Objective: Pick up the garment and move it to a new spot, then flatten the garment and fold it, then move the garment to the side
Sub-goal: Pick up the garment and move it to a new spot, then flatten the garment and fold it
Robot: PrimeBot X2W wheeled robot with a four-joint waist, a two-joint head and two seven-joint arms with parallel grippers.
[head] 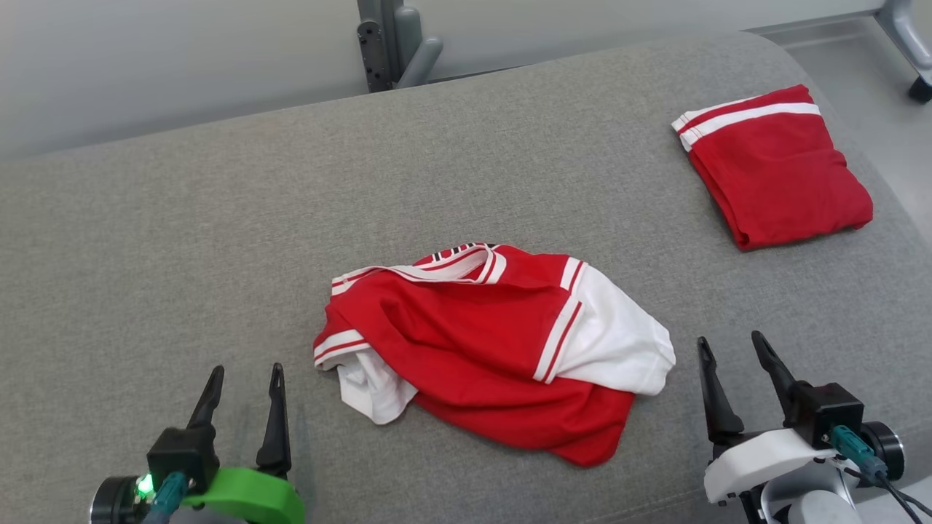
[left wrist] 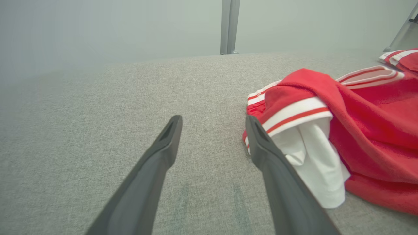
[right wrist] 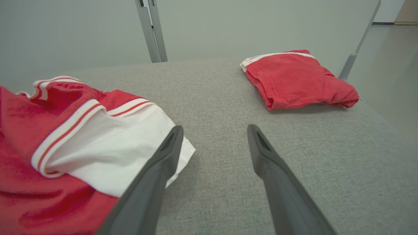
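A crumpled red garment (head: 495,342) with white sleeves and red-and-white striped trim lies in a heap near the middle of the grey padded surface (head: 218,240). My left gripper (head: 246,372) stands open at the lower left, a short way left of the heap, nothing between its fingers. In the left wrist view the left gripper (left wrist: 212,122) points past the garment (left wrist: 359,130), whose white sleeve lies by its right finger. My right gripper (head: 728,342) is open at the lower right, just right of the white sleeve. The right wrist view has the right gripper (right wrist: 214,130) beside the garment (right wrist: 65,137).
A second red garment (head: 775,167), folded flat, lies at the far right of the surface; it is the folded garment (right wrist: 297,80) in the right wrist view. A grey metal post (head: 393,44) rises behind the back edge. The surface drops off to floor at the right.
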